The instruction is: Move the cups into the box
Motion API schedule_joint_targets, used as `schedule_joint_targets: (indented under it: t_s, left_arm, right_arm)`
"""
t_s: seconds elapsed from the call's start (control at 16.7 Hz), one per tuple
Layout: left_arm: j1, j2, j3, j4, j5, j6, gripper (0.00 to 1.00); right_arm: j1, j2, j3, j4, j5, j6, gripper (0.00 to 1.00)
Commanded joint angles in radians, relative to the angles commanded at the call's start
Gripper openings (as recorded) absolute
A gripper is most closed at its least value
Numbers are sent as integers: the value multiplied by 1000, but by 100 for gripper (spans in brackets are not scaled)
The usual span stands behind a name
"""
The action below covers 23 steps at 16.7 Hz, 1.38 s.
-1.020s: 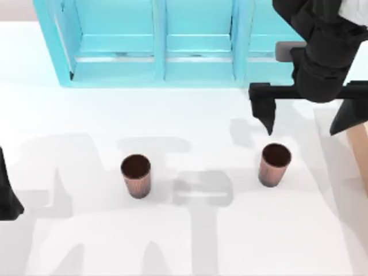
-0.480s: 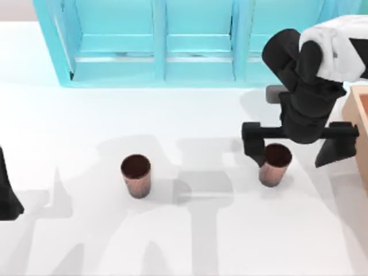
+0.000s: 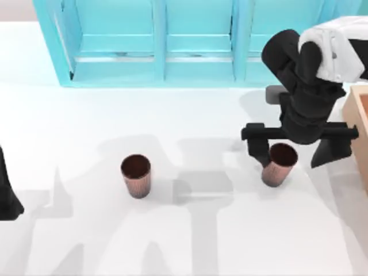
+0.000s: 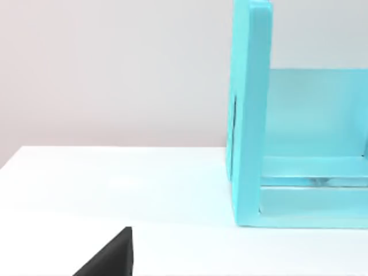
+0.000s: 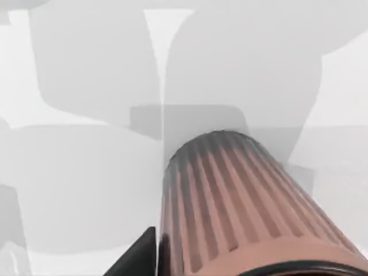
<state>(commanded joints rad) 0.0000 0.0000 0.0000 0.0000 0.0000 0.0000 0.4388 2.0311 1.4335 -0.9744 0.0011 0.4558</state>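
Overhead, the white tabletop (image 3: 86,115) is smooth and bare-looking, crossed by soft grey shadows of the arms. Along its far edge stands a big turquoise shelf unit (image 3: 167,40) with open compartments; beyond it, in the left wrist view, the room is a plain pale wall (image 4: 115,69).

One ribbed copper-brown cup (image 3: 136,175) stands upright left of centre, well apart from everything. The second cup (image 3: 280,164) sits toward the right side and leans a little, its dark mouth tipped to the right.

The right gripper (image 3: 296,152) is down around this second cup with its jaws spread wide: one black finger (image 3: 259,146) touches or sits just beside the cup's left wall, the other is well off to its right.

The tan box (image 3: 356,115) shows at the table's right edge, near that gripper.

The left gripper (image 3: 7,198) is parked at the left edge; I cannot tell its fingers' state.
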Motion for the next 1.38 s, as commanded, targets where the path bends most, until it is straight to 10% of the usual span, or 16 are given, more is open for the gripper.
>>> schedule_joint_targets:
  t_s: [0.54, 1.38]
  left_arm:
    - [0, 0, 0, 0, 0, 0, 100]
    - [0, 0, 0, 0, 0, 0, 100]
  right_arm:
    - [0, 0, 0, 0, 0, 0, 2]
    - [-95, -69, 56, -118, -1, -91, 0]
